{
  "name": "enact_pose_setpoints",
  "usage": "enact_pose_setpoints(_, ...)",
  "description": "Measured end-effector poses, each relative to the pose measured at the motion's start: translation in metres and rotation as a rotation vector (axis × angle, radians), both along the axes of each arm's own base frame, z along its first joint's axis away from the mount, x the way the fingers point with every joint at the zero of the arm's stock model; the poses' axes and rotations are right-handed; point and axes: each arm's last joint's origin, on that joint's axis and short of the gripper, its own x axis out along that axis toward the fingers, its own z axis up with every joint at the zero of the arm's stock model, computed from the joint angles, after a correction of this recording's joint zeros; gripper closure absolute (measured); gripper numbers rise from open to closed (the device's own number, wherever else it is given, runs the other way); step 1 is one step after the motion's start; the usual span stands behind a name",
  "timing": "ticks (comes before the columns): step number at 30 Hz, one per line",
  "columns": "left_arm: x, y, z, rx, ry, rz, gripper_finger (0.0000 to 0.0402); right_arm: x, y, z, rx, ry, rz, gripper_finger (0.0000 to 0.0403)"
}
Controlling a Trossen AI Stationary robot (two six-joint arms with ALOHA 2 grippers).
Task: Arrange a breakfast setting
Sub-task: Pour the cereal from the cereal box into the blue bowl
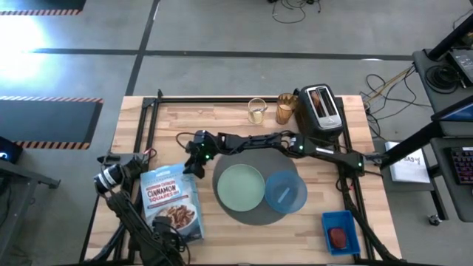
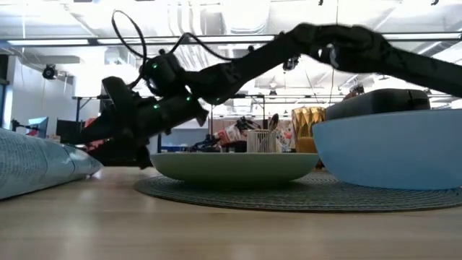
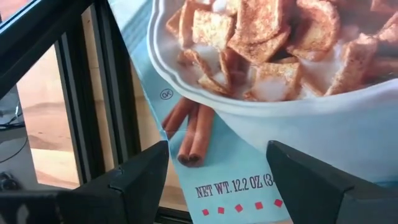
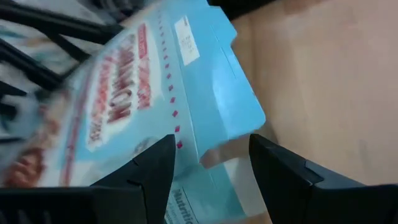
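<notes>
A light-blue cinnamon cereal box (image 1: 171, 203) lies flat at the table's left front. A pale green plate (image 1: 240, 185) and a blue bowl (image 1: 285, 192) sit on the round dark-grey mat (image 1: 255, 216). An amber glass (image 1: 286, 109) stands at the far edge. Toast sits in the toaster (image 1: 321, 107). A red food piece (image 1: 338, 236) lies in a blue tray. My right gripper (image 4: 211, 168) is open at the box's top flap (image 4: 217, 106), reaching across from the right (image 1: 194, 159). My left gripper (image 3: 214, 180) is open over the box's bottom end (image 3: 249, 186). My right gripper's open fingers stand on either side of the box's top flap (image 4: 214, 146), coming level from the table's far right; I cannot tell whether they touch it. My left gripper's fingers stand apart above the box's printed front; no touch shows.
A clear glass (image 1: 256, 111) stands beside the amber glass. A black frame (image 1: 148, 118) runs along the table's left and far edges. The blue tray (image 1: 340, 222) sits at the right front corner. My right arm (image 1: 295, 144) spans the table just beyond the mat.
</notes>
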Motion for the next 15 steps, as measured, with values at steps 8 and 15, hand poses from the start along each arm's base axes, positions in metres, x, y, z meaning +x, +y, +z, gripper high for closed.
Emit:
enact_pose_setpoints(8,0.000,-0.002,-0.005,-0.014,0.000,-0.013,0.0142,0.003,0.008,-0.001,0.191,-0.028,0.131,0.0208)
enact_pose_setpoints(15,-0.001,-0.001,-0.006,-0.014,0.007,-0.024,0.0142,0.003,0.020,0.004,0.212,-0.014,0.176,0.0276)
